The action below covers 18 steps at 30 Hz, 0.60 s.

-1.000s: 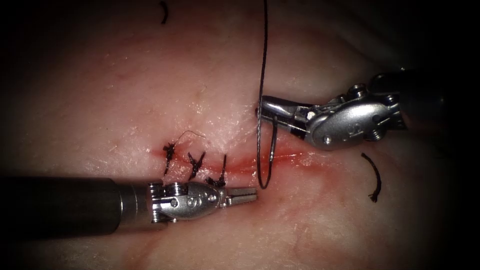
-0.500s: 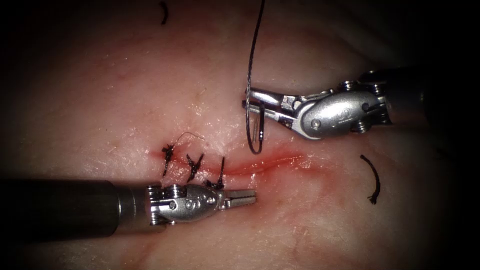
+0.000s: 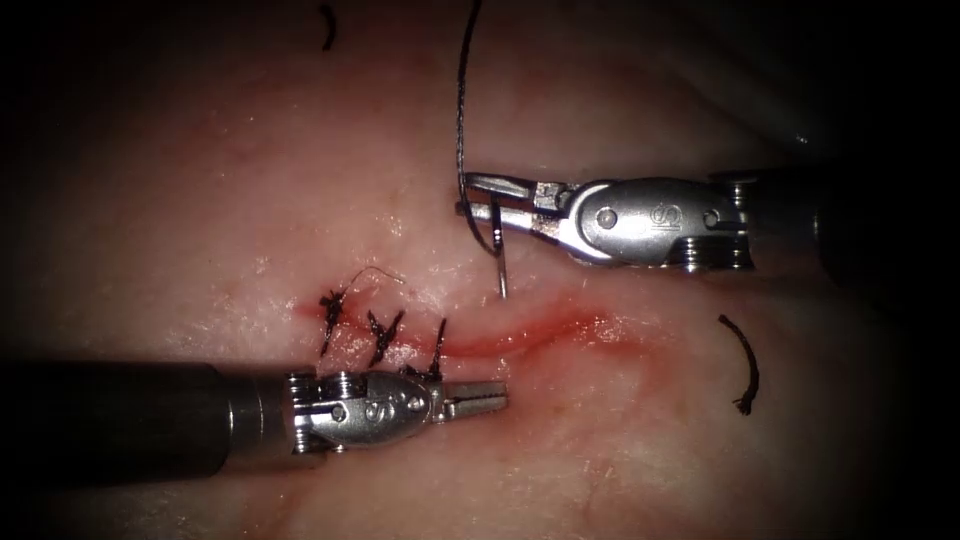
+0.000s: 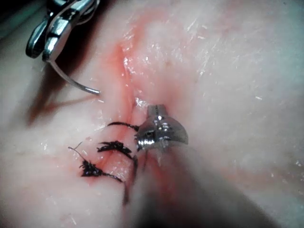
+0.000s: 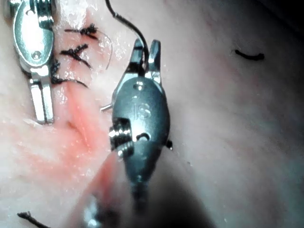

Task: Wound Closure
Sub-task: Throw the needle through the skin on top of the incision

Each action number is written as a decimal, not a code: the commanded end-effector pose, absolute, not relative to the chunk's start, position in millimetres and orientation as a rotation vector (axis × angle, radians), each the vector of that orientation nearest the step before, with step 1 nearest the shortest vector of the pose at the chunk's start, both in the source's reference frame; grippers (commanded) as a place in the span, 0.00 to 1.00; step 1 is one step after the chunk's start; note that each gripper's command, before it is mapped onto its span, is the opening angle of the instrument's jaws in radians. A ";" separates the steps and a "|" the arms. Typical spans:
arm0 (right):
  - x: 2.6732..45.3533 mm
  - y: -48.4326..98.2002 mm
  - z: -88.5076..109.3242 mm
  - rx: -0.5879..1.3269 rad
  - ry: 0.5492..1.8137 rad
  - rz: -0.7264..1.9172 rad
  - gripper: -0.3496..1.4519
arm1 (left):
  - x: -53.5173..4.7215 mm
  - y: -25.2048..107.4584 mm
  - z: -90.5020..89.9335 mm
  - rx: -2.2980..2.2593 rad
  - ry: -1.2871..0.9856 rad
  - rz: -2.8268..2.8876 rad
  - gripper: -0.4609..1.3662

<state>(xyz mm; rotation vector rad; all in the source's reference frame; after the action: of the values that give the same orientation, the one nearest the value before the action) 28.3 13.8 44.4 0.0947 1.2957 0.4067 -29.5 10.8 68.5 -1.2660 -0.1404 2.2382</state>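
Note:
The tissue (image 3: 250,180) has a red cut (image 3: 540,328) running across it, with three dark stitches (image 3: 385,332) on its left part. My right tool (image 3: 470,198) is above the open stretch of the cut, its jaws parted a little around the curved needle (image 3: 497,255) near its thread end. The needle is free of the tissue, its tip pointing down just above the cut. The thread (image 3: 460,100) rises from the jaws out of the picture. My left tool (image 3: 482,398) lies below the cut beside the last stitch, shut and holding nothing. The right wrist view shows both tools (image 5: 145,54) (image 5: 40,102).
A cut end of thread (image 3: 745,365) lies on the tissue to the right, below the right tool. Another short cut end (image 3: 327,25) lies at the far top. Red fluid stains the tissue around the cut. In the left wrist view the needle (image 4: 76,84) hangs near the stitches (image 4: 111,146).
My right tool has moved left and a little up and turned the needle. A loop of the thread hung down across the cut; now the needle's tip sits above it. The left tool has barely moved.

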 end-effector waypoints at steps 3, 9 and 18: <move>28.4 13.3 44.7 0.157 1.273 0.460 0.00 | -29.4 10.9 68.5 -1.272 -0.150 2.240 0.09; 28.4 12.6 45.7 0.279 1.187 0.620 0.00 | -29.3 11.2 68.4 -1.272 -0.154 2.239 0.10; 28.1 11.2 46.1 0.462 1.099 0.844 0.00 | -29.2 11.4 68.4 -1.271 -0.156 2.239 0.10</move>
<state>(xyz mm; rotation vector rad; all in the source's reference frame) 27.9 11.0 46.3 0.4850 1.0943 0.8609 -29.2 11.4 68.4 -1.2700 -0.1508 2.2375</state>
